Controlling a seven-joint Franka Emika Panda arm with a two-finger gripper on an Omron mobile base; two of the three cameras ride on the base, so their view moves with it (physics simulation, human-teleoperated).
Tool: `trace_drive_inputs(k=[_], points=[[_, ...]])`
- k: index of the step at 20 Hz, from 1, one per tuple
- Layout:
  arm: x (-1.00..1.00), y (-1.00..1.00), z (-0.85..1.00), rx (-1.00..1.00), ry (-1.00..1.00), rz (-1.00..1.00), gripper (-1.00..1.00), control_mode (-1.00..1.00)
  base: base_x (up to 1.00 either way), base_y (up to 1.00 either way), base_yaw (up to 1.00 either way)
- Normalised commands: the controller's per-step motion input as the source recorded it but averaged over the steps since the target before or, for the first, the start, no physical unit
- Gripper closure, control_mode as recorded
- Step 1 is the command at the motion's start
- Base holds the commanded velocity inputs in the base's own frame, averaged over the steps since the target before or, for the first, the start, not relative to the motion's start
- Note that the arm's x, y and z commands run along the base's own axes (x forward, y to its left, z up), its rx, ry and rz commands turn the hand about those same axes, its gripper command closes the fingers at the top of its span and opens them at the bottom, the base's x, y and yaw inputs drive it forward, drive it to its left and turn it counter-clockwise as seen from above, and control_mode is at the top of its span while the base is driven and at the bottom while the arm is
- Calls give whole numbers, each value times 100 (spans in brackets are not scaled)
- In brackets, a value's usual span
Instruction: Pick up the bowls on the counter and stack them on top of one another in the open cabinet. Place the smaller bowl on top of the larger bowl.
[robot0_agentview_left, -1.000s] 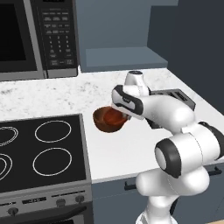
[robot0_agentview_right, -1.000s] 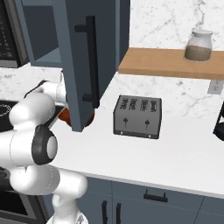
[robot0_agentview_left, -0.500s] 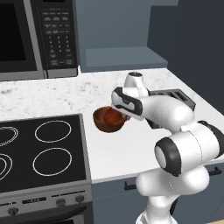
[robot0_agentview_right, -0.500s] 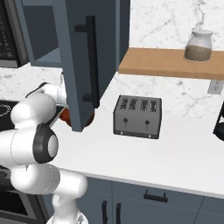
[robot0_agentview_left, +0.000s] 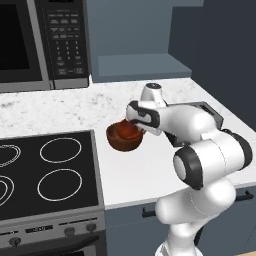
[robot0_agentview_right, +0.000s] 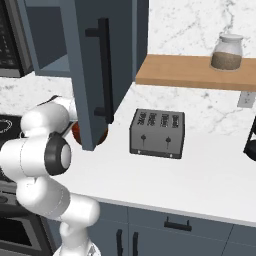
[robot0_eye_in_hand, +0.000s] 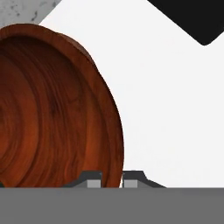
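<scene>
Bowl (robot0_agentview_left: 124, 136) rim pinched (gripper (robot0_agentview_left: 141, 128)).

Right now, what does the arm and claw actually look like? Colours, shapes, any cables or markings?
The arm is glossy white, built of rounded, bulbous links with dark grey to black bands and round caps at the joints. No cables or markings can be made out. The claw shows two small dark finger tips with lighter grey faces.

Base views flank the counter (robot0_agentview_left: 150, 175); hand view looks down close.
</scene>
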Motion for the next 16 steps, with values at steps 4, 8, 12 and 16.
trace_drive_inputs(k=[4,8,12,16], points=[[12,1,0,0,0,0,100,-100,0,0,0],[3,5,-23,0,1,0,100,-100,0,0,0],[9,3,-33,0,0,0,100,-100,0,0,0],[9,0,-14,0,0,0,100,-100,0,0,0]])
